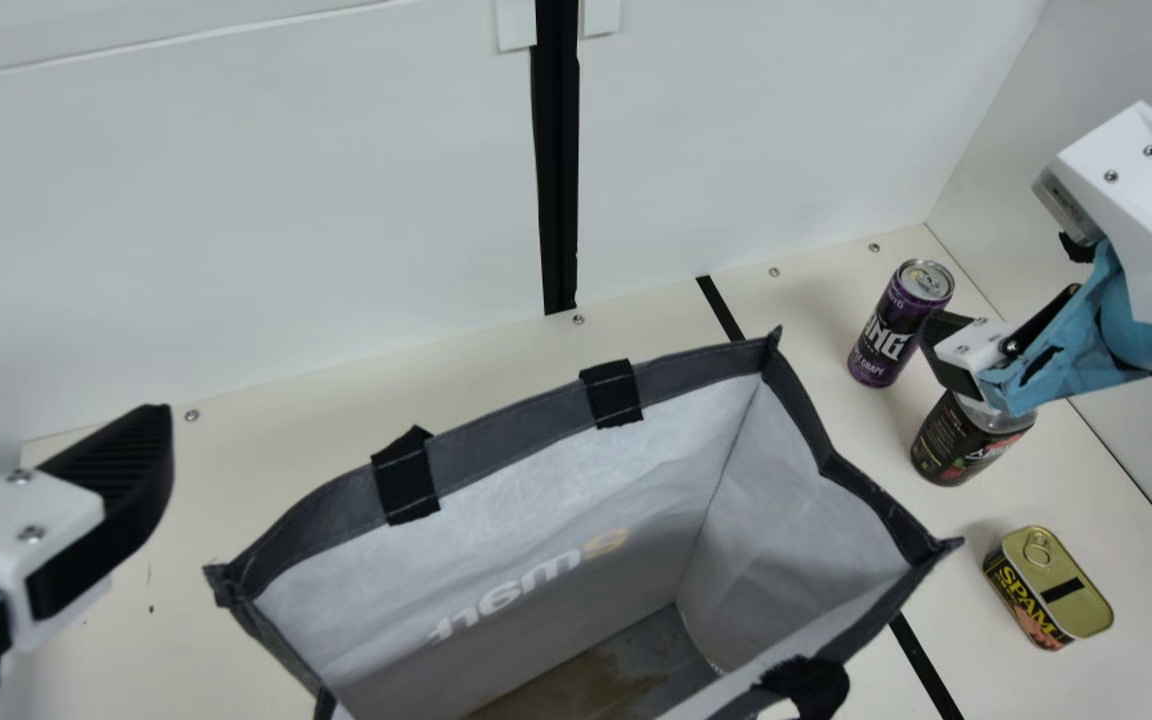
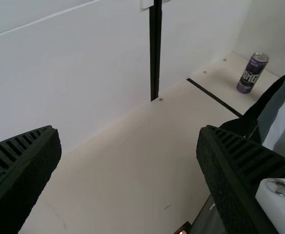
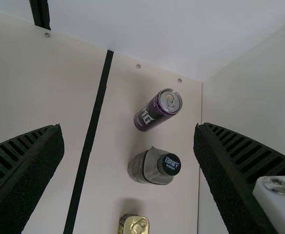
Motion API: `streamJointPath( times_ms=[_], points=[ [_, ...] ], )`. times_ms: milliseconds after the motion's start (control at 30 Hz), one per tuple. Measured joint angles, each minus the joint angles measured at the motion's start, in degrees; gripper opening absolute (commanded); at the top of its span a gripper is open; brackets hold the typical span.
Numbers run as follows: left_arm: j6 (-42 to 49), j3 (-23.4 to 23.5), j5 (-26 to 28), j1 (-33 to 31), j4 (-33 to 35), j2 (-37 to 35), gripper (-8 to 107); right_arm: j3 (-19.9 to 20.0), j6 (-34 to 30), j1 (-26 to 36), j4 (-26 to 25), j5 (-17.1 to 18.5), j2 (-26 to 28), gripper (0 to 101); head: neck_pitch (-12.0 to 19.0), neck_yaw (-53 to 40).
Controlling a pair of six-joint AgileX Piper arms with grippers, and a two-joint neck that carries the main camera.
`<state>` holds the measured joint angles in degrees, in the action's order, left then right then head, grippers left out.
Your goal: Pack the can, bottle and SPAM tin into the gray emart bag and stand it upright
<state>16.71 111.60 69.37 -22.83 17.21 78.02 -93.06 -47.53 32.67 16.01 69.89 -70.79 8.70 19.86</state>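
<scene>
The gray emart bag [image 1: 511,425] stands upright with its mouth open, its brown-stained bottom panel visible inside; part of it shows as a dark edge [image 2: 266,114] in the left wrist view. Right of it stand the purple can [image 1: 894,325], the dark-labelled bottle [image 1: 961,445] and the SPAM tin [image 1: 1051,590]. My left gripper [image 1: 36,415] is open left of the bag; its own view shows nothing between the spread fingers [image 2: 127,130]. Above the bottle is my right gripper [image 1: 966,350], partly covering it. In its wrist view this gripper [image 3: 128,127] is open, can [image 3: 157,110] and bottle [image 3: 154,166] both upright beyond its fingers.
A white wall [image 1: 266,200] runs along the table's back, with a black vertical strip [image 1: 558,170]. Another wall [image 3: 259,92] bounds the right side. Black tape [image 3: 91,131] crosses the cream table [image 1: 266,440]. Bare table lies between my left gripper and the bag.
</scene>
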Motion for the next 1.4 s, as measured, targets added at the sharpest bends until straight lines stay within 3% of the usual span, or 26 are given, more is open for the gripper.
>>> streamJointPath(
  times_ms=[133, 733, 1400],
  points=[
    [0.38, 2.07, 0.51, -1.96, 0.91, 1.87, 90, 0.00, 0.00, 0.00, 0.00, 0.00, 0.00, 95, 0.00, 0.00],
    [1.56, 3.66, 0.52, -10.75, 4.63, 6.47, 90, 0.00, 0.00, 0.00, 0.00, 0.00, 0.00, 95, 0.00, 0.09],
    [1.32, 4.32, 0.52, -17.89, 2.02, 11.19, 90, 0.00, 0.00, 0.00, 0.00, 0.00, 0.00, 95, 0.00, 0.09]
  ],
)
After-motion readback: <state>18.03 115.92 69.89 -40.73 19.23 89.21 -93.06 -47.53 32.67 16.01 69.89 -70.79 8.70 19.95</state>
